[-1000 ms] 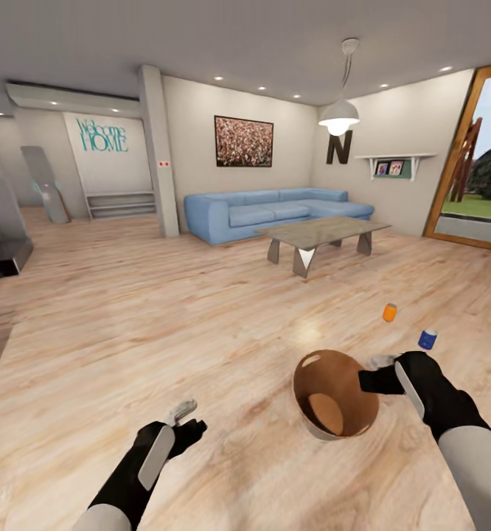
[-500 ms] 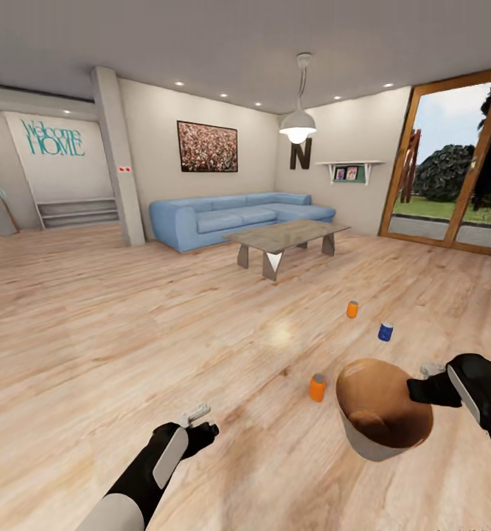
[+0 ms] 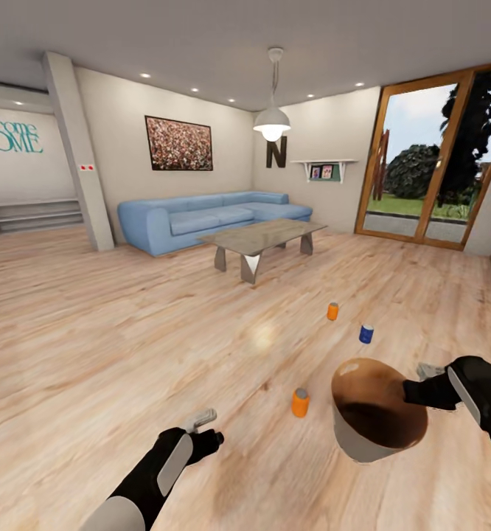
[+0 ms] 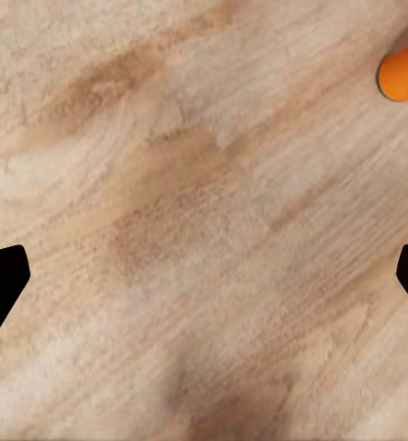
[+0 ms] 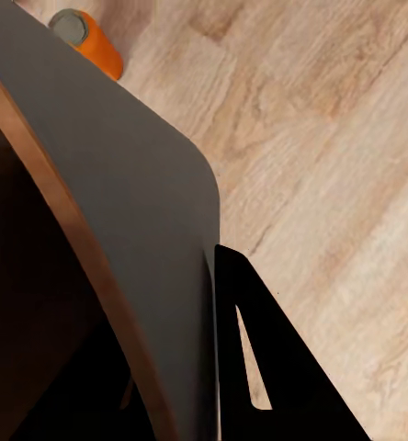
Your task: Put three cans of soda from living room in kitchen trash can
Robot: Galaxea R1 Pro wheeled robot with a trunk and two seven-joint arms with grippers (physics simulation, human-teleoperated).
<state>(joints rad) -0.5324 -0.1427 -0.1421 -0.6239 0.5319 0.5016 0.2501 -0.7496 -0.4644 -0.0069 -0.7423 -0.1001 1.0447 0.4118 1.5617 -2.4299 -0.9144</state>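
Gripping the trash can (image 3: pixel 349 435) by its stiff rim, the right end effector (image 3: pixel 422 383) carries it; left end effector (image 3: pixel 205 431) spread wide, empty; nearest orange soda can (image 3: pixel 299 403) beside the bin looks light, slippery, best grasped mid-body.

You are looking at a pale, streaky wood-grain floor (image 3: pixel 127 324) running under everything. Two bright orange soda cans with silver tops are showing, the near one (image 3: pixel 299 403) and the far one (image 3: pixel 333 311), and a dark blue can with a silver top (image 3: pixel 366 333) is sitting to the right of both. The round tapered bin (image 3: pixel 349 435) is showing a grey outer wall, a tan-brown rim and a dark brown inside. Your black right gripper (image 3: pixel 415 389) and black left gripper (image 3: pixel 205 435) are carrying pale grey trim. Behind, a light blue corner sofa (image 3: pixel 201 219), a grey low table (image 3: pixel 260 237), a black letter N (image 3: pixel 276 152) on a cream wall, and an orange-brown wooden door frame (image 3: pixel 452 147) are showing
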